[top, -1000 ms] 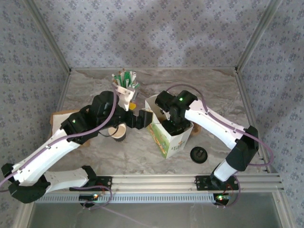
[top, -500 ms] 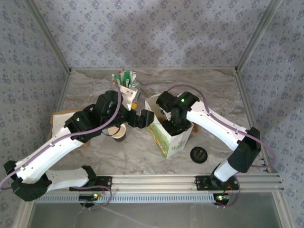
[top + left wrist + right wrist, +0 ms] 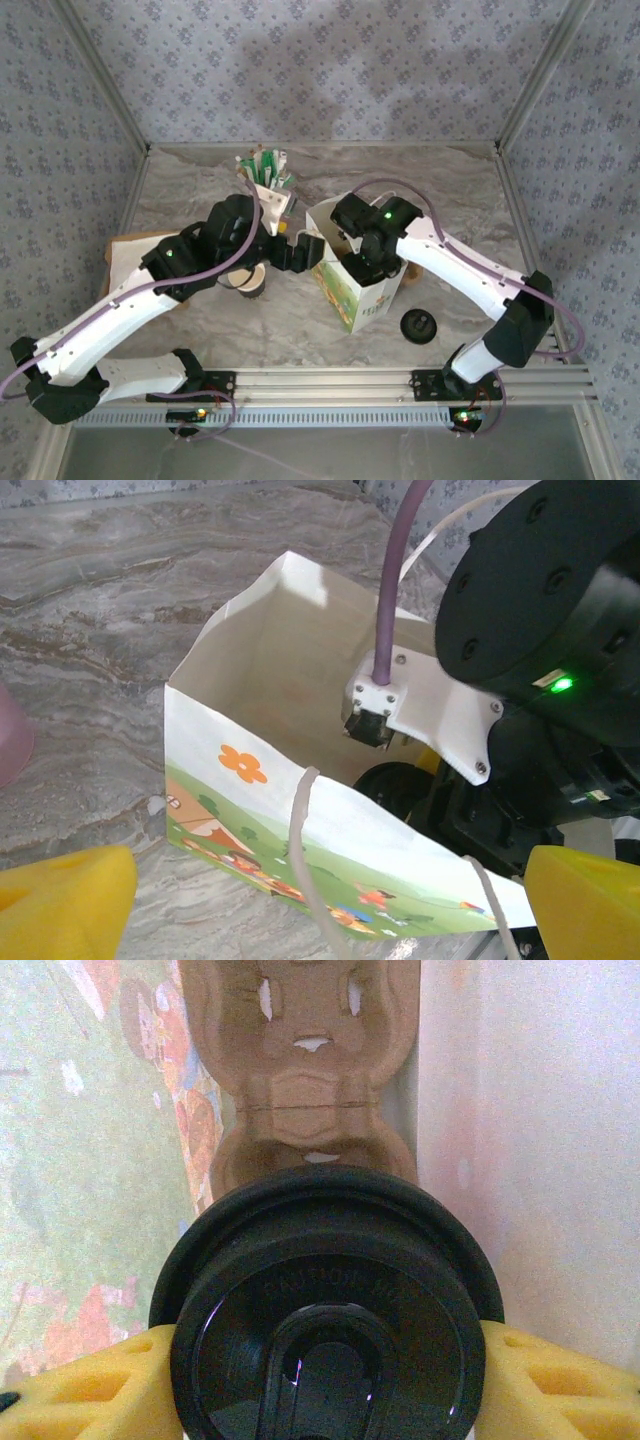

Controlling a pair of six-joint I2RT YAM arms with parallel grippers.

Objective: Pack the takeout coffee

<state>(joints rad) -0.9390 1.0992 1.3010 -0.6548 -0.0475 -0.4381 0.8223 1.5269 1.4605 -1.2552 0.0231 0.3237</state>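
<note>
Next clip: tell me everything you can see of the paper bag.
The paper bag is white, with a cartoon meadow and an orange flower printed on its outside and pale cord handles. It stands upright and open on the marbled table. The right gripper reaches down into it, shut on the black-lidded takeout coffee; a brown pulp cup carrier sits deeper inside. The open left gripper is close by its rim; contact cannot be judged.

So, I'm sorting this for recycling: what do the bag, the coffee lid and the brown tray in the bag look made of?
The bag: paper, matte white with printed scenery; crisp folds and thin edges.
The takeout coffee's lid: black plastic, glossy; sharp highlights and embossed lettering.
The brown tray: probably moulded pulp, matte and fibrous-looking; pressed contours with punched slots.
</note>
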